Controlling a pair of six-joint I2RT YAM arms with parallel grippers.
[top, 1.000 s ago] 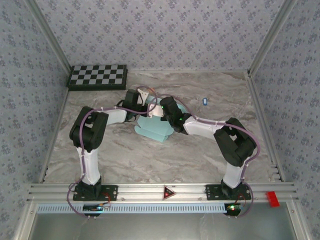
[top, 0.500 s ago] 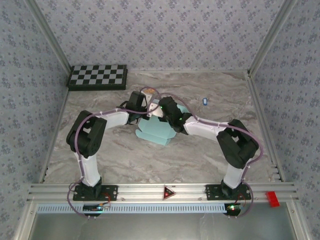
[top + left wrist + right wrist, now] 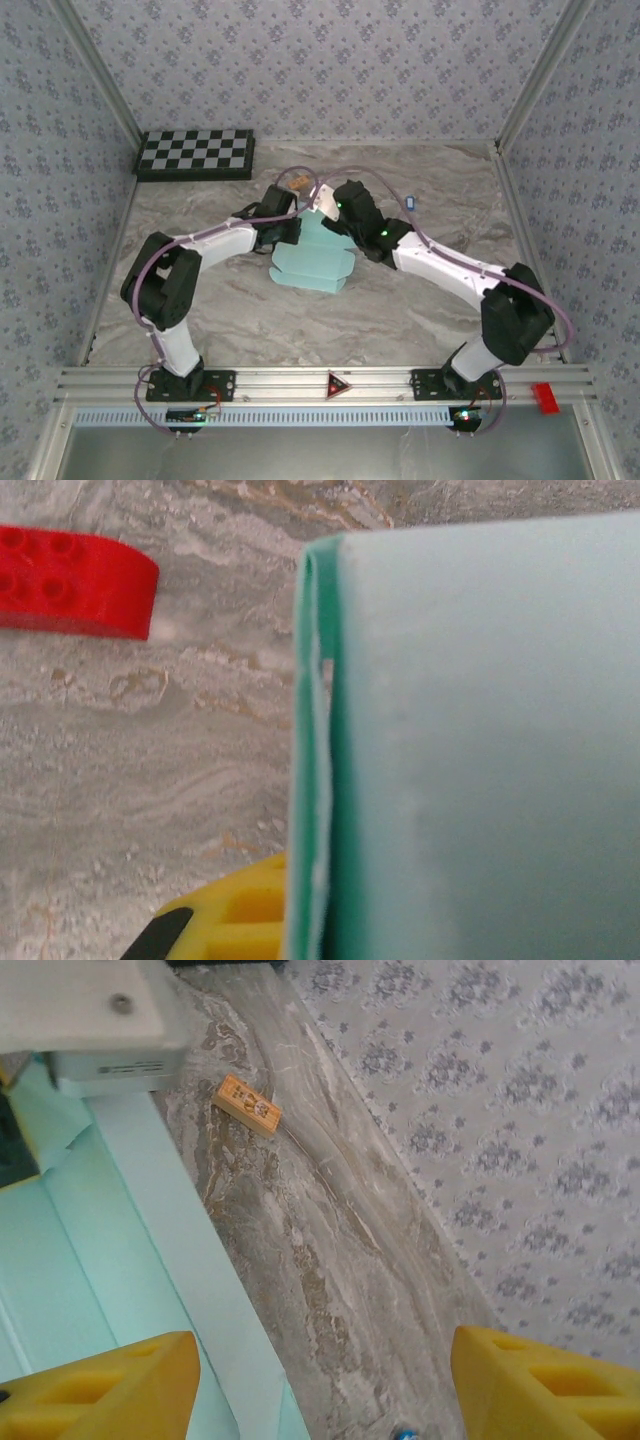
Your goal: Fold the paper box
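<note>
The paper box (image 3: 312,262) lay at the centre of the top external frame, on the marbled table (image 3: 430,300) between the two arm ends. Its lower part was flat and its upper edge was raised where the grippers stood. The left gripper (image 3: 293,222) was found closed on that raised part. In the left wrist view a doubled aqua wall ran down the middle of the frame, and one yellow finger (image 3: 235,925) was pressed against it at the lower edge, the other being hidden behind the card. The wall was judged to be pinched in this way so that the crease would be held against springing back while another flap was dealt with. The right gripper (image 3: 320,1385) was shown open, its yellow fingers (image 3: 105,1385) spread to the lower corners of the right wrist frame with nothing held between them. Bare table and a narrow strip of the box's edge were seen in the gap, so it was judged to be poised beside the box, free to take a new hold. A small orange block (image 3: 247,1103) lay apart from the box in the upper left of that frame. A red studded brick (image 3: 70,580) lay in the upper left of the left wrist frame, near the box but not touching it. Neither was taken to belong to the fold. The checkerboard (image 3: 195,153) was set well apart in the upper left of the top view.
</note>
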